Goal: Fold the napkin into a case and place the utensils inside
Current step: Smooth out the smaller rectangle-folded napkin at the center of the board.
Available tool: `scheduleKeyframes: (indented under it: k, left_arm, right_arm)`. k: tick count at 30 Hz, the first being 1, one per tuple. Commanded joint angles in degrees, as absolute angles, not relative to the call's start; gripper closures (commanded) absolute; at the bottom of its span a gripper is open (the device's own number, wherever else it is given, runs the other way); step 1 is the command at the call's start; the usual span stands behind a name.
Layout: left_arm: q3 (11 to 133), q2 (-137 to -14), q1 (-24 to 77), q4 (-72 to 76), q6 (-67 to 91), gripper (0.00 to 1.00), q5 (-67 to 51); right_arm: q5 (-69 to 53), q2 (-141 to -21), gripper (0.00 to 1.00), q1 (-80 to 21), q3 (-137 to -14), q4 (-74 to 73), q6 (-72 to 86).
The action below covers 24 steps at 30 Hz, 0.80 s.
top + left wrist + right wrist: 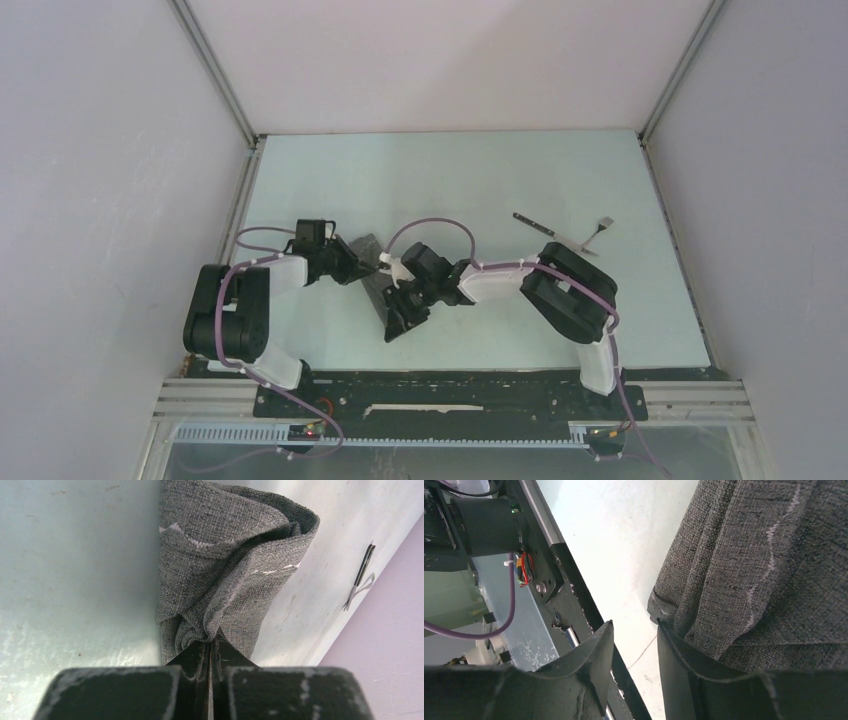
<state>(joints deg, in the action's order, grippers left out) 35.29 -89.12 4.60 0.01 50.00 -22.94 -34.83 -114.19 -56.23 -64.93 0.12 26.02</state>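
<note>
The grey napkin [372, 270] lies bunched into a narrow strip on the table between my two grippers. My left gripper [210, 641] is shut on a puckered fold at one end of the napkin [225, 555], and the cloth is gathered up from there. My right gripper [634, 630] is open at the napkin's near end, with only bare table between its fingers. Its right finger [679, 665] rests against the edge of the napkin [754, 555]. The utensils lie at the far right, apart from the cloth: a dark-handled knife [530, 220] and a small fork [600, 228].
The table's near edge with its black rail and aluminium frame [549, 580] runs just behind my right gripper. A side wall [390, 645] rises close beyond the knife [367, 562] and fork [356, 589]. Both grippers meet over the napkin, left of the table's middle.
</note>
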Motion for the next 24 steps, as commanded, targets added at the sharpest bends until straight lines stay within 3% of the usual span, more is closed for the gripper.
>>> scheduleKeyframes:
  k: [1,9,13,18,24]
  left_arm:
    - [36.2,-89.8,4.5,-1.4,48.5,0.99,-19.9]
    - [39.9,-87.6,4.4,-6.2,45.7,0.95,-20.9]
    - [42.2,-86.8,4.2,-8.3,44.8,0.91,-21.8]
    - [45.1,-86.4,3.7,-9.8,44.5,0.86,-23.6]
    - [48.7,-83.7,1.9,-14.7,42.1,0.85,-23.3]
  right_arm:
    - [-29.5,-110.4,0.53,-55.4,-64.8,-4.2,22.2]
    - [-29.6,-106.2,0.47,-53.8,-74.5,-0.7,28.4]
    - [-29.8,-110.9,0.46,-48.5,-75.0,12.4,34.2]
    - [-30.8,-122.1,0.58,-46.3,-82.9,14.3,36.1]
    - [-27.4,-125.8,0.61,-46.0,-84.9,18.0,34.9]
